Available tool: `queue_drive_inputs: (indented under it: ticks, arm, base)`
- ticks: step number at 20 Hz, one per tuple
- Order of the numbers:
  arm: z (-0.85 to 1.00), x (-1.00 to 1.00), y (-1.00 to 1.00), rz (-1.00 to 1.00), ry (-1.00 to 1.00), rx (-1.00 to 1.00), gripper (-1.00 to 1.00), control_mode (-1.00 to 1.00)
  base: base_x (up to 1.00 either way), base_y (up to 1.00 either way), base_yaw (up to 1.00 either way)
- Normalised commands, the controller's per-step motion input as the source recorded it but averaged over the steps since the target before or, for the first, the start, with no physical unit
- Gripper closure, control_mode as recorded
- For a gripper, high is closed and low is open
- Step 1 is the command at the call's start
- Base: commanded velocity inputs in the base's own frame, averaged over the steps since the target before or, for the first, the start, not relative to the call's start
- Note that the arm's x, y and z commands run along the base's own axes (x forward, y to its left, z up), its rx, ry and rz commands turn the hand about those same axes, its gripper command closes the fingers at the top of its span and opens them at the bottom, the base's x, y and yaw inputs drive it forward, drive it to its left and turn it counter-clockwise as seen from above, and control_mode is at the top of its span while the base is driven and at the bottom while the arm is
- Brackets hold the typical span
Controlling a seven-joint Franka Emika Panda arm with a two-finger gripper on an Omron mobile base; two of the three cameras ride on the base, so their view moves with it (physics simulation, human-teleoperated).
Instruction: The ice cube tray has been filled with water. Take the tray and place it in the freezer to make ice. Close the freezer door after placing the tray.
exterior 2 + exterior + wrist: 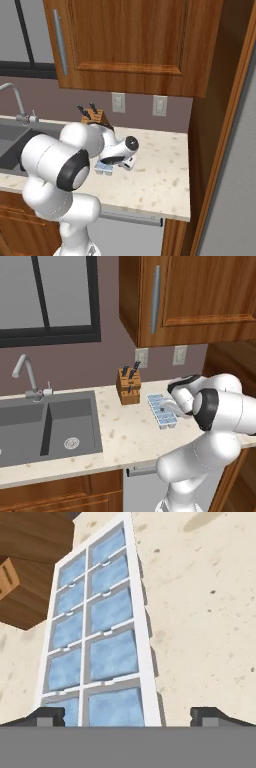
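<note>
Two spread fingers (pixel 50 714) above ice cube tray (pixel 97 632) — counter (pixel 200 612) bare alongside

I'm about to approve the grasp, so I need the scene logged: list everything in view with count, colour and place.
ice cube tray: one, white, on the counter beside the knife block, under the hand
water: pale blue, in two rows of cells
knife block: one, wooden with dark handles, by the wall
counter: one, speckled cream
sink: one, grey double basin, left of the counter
faucet: one, silver, behind the sink
wall outlets: two, pale, on the backsplash
upper cabinet: one, brown wood, grey handle
window: one, dark frame
gripper: one, dark fingertips, open, above the tray, one finger past its right edge
</note>
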Motion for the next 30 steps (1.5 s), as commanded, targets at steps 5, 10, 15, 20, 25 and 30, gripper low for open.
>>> queue_drive_inputs:
  ticks: [5,10,15,20,25,30]
  arm:
    - [0.0,-0.19,-0.12,0.02,0.01,0.2,-1.0,-1.0]
    - [-0.01,-0.03,-0.03,0.03,0.07,0.12,-1.0,-1.0]
    - [-0.11,0.0,0.03,0.08,0.02,0.0,-1.0,-1.0]
    - [-0.2,-0.03,0.2,0.1,0.0,0.0,-1.0,-1.0]
    - [-0.17,-0.2,0.34,0.1,-0.03,-0.01,-1.0,-1.0]
    - [-0.15,-0.14,0.35,0.05,-0.06,-0.03,-1.0,-1.0]
  base:
    - [0.0,0.0,0.0]
    - [0.0,0.0,0.0]
    - [0.0,0.0,0.0]
    - [0.0,0.0,0.0]
    - [0.0,0.0,0.0]
    - [0.0,0.0,0.0]
